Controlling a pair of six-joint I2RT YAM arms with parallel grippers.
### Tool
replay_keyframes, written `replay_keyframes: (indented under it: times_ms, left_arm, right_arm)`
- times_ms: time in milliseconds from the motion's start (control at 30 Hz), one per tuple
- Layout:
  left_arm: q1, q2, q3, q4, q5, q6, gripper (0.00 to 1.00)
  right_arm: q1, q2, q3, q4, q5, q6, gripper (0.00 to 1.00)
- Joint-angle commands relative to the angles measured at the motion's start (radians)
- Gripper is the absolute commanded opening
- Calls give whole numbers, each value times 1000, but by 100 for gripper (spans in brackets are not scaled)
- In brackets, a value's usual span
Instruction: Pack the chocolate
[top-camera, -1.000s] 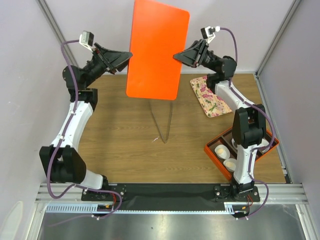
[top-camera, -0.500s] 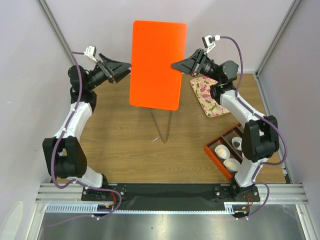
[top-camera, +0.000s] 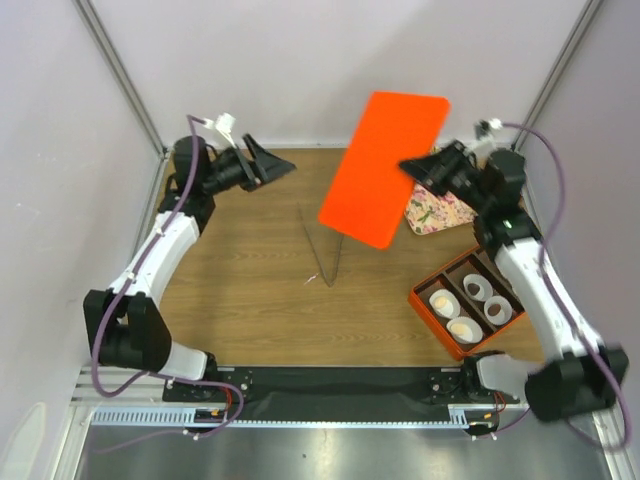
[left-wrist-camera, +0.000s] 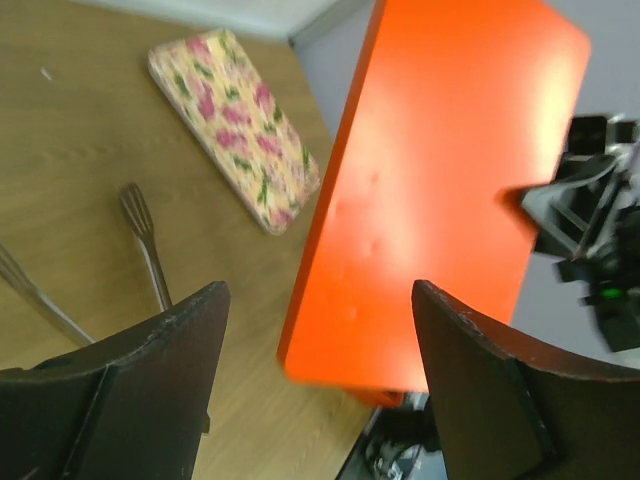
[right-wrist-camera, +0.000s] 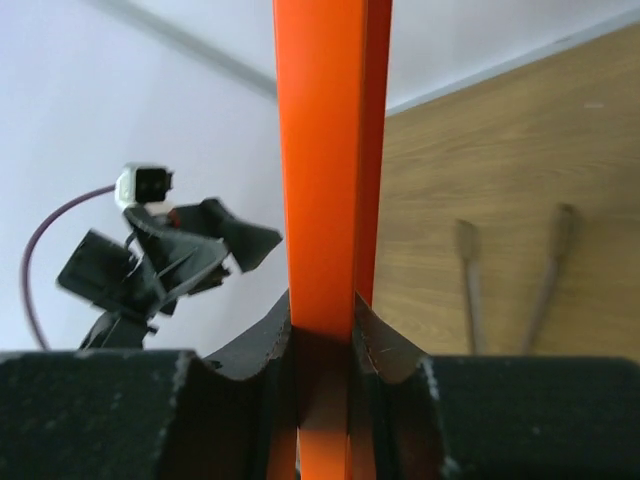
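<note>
Top external view: wooden table (top-camera: 250, 290).

- Orange lid (top-camera: 385, 165), upper centre-right, tilted in the air. The right gripper (top-camera: 408, 166) pinches its right edge.
- Left gripper (top-camera: 285, 166), upper left: jaws spread, holding nothing, well apart from the lid.
- Orange box (top-camera: 433, 318), lower right, uncovered, with white paper cups (top-camera: 440, 300) in its compartments.
- Chocolate (top-camera: 497, 310): dark pieces inside the right-hand cups.

Judgement: pieces are light, hard, easily scuffed and small for these fingers. Better to grip a cup rim.

Chocolate (top-camera: 497, 309) in box (top-camera: 420, 298), right of utensils (top-camera: 312, 250)
</note>
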Motion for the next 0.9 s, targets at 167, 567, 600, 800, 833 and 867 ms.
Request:
replay_keyframes:
  times_ms: [167,567,600,800,833,867]
  left_arm:
    - [-263,-8,-27,-65,-93,142,80]
    - [-588,255,83,-54,-153,239,79]
    - [-597,271,88,-50,-156,239,78]
    - [-651,384,148,-31,-145,235,75]
    - [-654,409,161,-28,-144,233,75]
    - [-663,419,165,-22,-141,230,75]
  right_arm:
    - [-172,-467,-42,-610,235,-160,0]
    - [-384,-728,-150,-890,214,-168,0]
    - [-384,-735,-156,-896,221,-163,0]
    - [-386,-763,-187,-884,249,-207,0]
    - [-386,-760,-188,-887,255,-224,0]
    - [-386,-754,-190,-892,263,-226,0]
